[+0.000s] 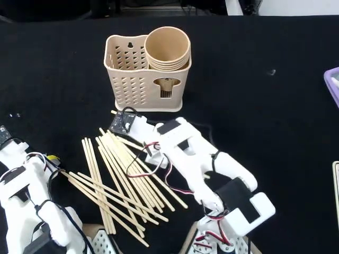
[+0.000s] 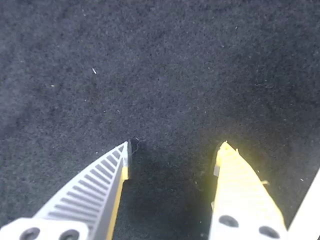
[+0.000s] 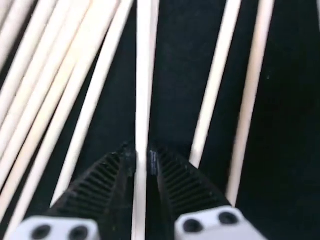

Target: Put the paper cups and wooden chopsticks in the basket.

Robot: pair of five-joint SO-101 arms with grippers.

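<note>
Where your right gripper [image 3: 141, 156] sits low over the black cloth tabletop [image 1: 265, 106], its jaws are clenched on a single pale wooden chopstick [image 3: 144, 75], which runs straight between the ribbed fingers [image 3: 107, 180]; more loose wooden chopsticks [image 3: 215, 85] lie flat on either side of it, some touching one another, others apart. From the high view you can see your right arm [image 1: 185, 148] stretched from the near edge to the far end of the scattered pile of chopsticks [image 1: 122, 180]; that pile fans across the tabletop just in front of the beige perforated plastic basket [image 1: 127, 87], and every stick you can see lies on the cloth. A stack of brown paper cups [image 1: 167, 47] stands upright in the basket, in the compartment on the right of the high view; its rim rises above the basket's wall. Your left gripper [image 2: 174, 146] is released, its two fingers spread wide just above bare tabletop; your left arm [image 1: 21, 185] sits at the near left corner, beside the pile and well apart from the basket.
</note>
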